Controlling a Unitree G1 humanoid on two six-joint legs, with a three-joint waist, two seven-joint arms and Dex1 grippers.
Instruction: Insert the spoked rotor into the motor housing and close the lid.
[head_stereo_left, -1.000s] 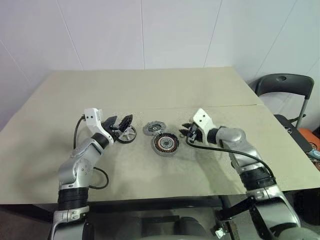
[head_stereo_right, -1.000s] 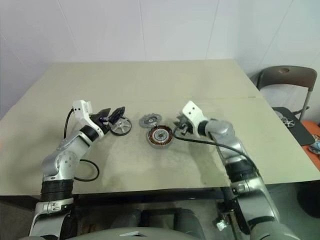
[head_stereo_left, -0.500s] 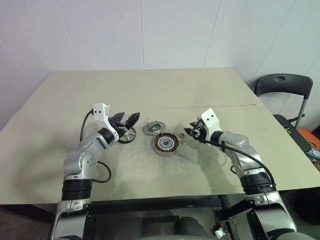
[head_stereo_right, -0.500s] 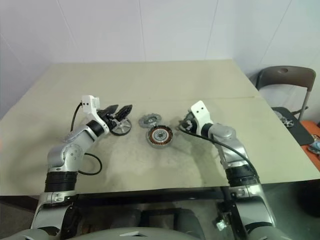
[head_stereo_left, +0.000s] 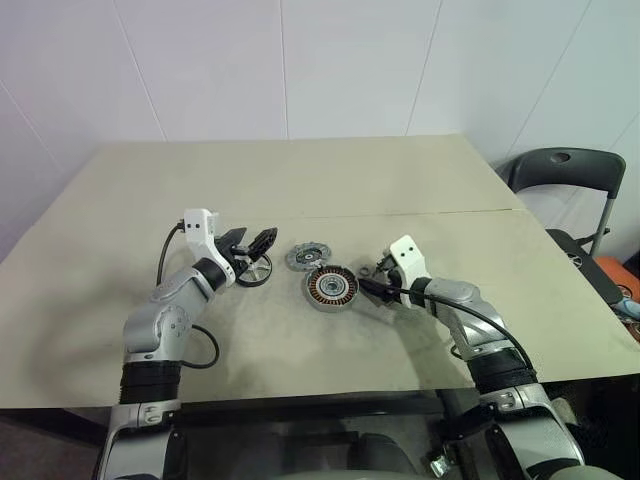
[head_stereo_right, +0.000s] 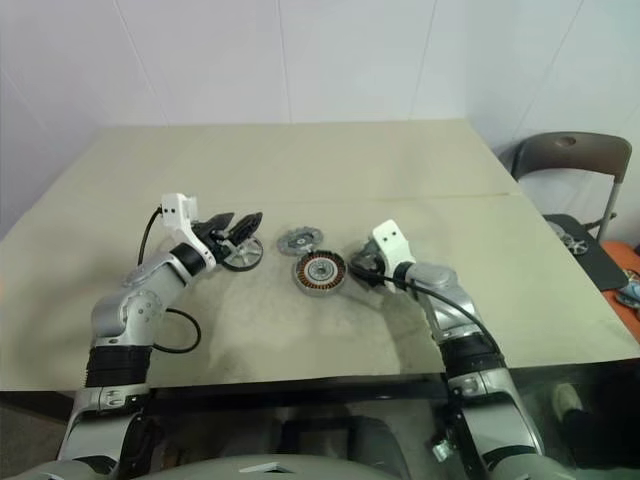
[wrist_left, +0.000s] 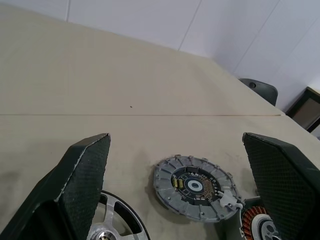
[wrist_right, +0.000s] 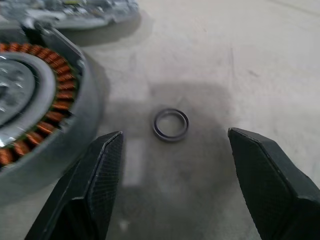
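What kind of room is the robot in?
Probably a workshop or lab room: plain white walls, a bare beige table holding motor parts like the coiled motor housing, and a folding chair beside it.

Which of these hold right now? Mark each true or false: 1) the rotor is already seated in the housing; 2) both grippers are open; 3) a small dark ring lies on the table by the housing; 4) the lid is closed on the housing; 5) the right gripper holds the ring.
1) False. The spoked rotor lies on the table under the left gripper, apart from the motor housing.
2) True. The left gripper and the right gripper both stand open and empty.
3) True. The small ring lies beside the motor housing.
4) False. The lid lies on the table behind the housing.
5) False. The ring rests on the table between the open fingers.
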